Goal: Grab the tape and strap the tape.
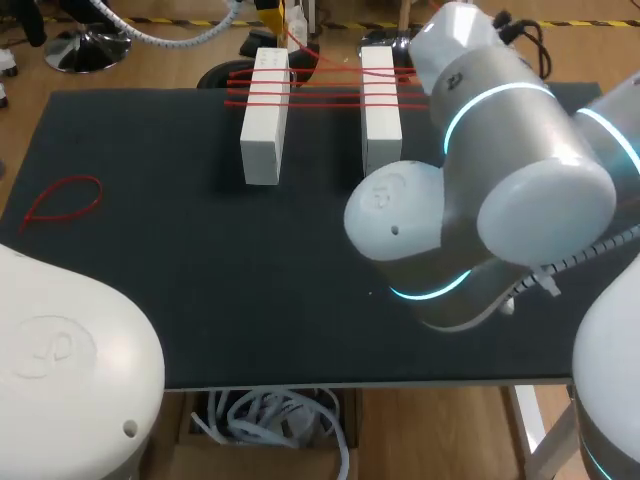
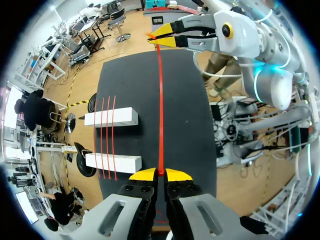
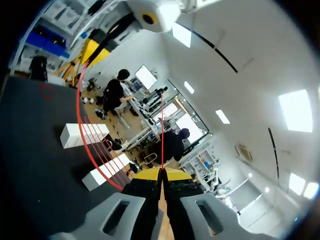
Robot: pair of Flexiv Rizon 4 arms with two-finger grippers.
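Observation:
Two white blocks [image 1: 265, 130] [image 1: 380, 100] stand at the back of the black mat [image 1: 200, 280], with several strands of red tape [image 1: 320, 88] stretched across them. In the left wrist view my left gripper [image 2: 160, 173] is shut on the red tape [image 2: 160, 110], which runs straight over the mat to my right gripper [image 2: 154, 37], also shut on it. The blocks [image 2: 111, 117] [image 2: 112, 162] lie beside that line. My right gripper [image 3: 161, 173] pinches the tape [image 3: 79, 115], which runs straight past the blocks [image 3: 82, 134]. In the head view my right arm [image 1: 500, 180] hides its gripper.
A loose loop of red tape [image 1: 65, 200] lies on the mat at the left. The yellow tips of my left gripper [image 1: 270, 12] show just past the mat's back edge, behind the left block.

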